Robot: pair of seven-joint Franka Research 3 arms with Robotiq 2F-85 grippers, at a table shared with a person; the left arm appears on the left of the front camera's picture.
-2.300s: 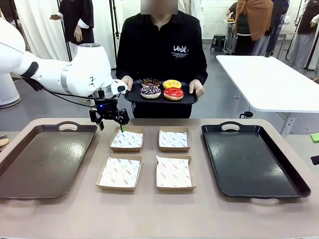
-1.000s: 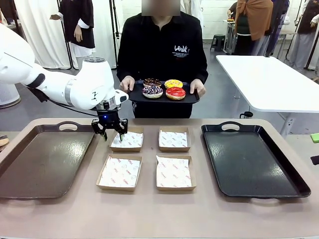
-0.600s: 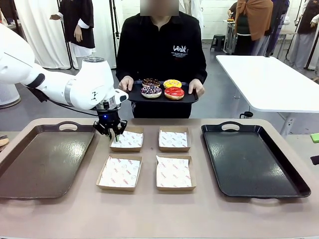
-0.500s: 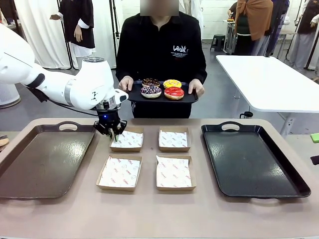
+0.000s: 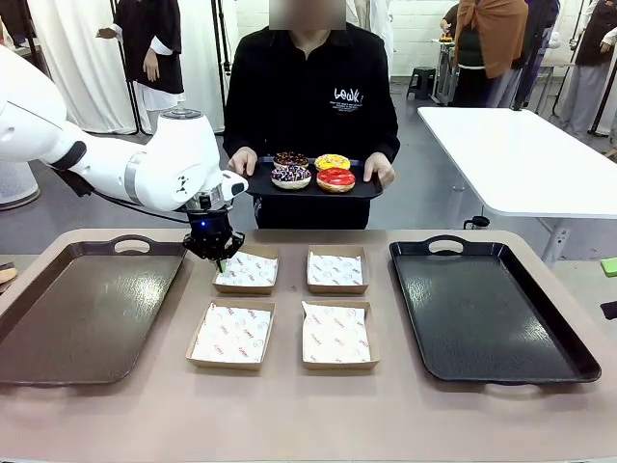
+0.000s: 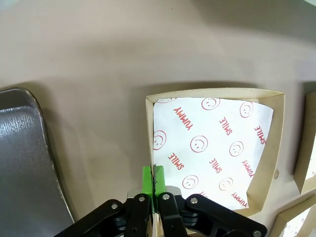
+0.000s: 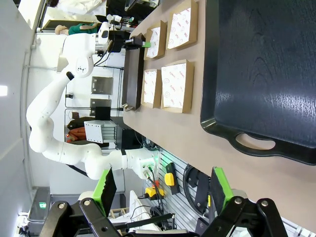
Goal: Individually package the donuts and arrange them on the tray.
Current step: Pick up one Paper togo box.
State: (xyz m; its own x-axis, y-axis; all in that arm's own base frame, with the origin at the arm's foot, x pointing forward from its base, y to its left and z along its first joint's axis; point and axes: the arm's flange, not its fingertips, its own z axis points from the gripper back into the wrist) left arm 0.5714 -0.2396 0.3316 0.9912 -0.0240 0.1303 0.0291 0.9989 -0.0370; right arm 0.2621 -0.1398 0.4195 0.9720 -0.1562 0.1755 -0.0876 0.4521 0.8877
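Corner of the box behind left hand

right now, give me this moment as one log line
left gripper: shut on far left box wall | right gripper: open | donuts: four on person's tray

Four boxes lay two-by-two on the table between a left tray and a right tray. Behind, the donuts sat on a held tray.
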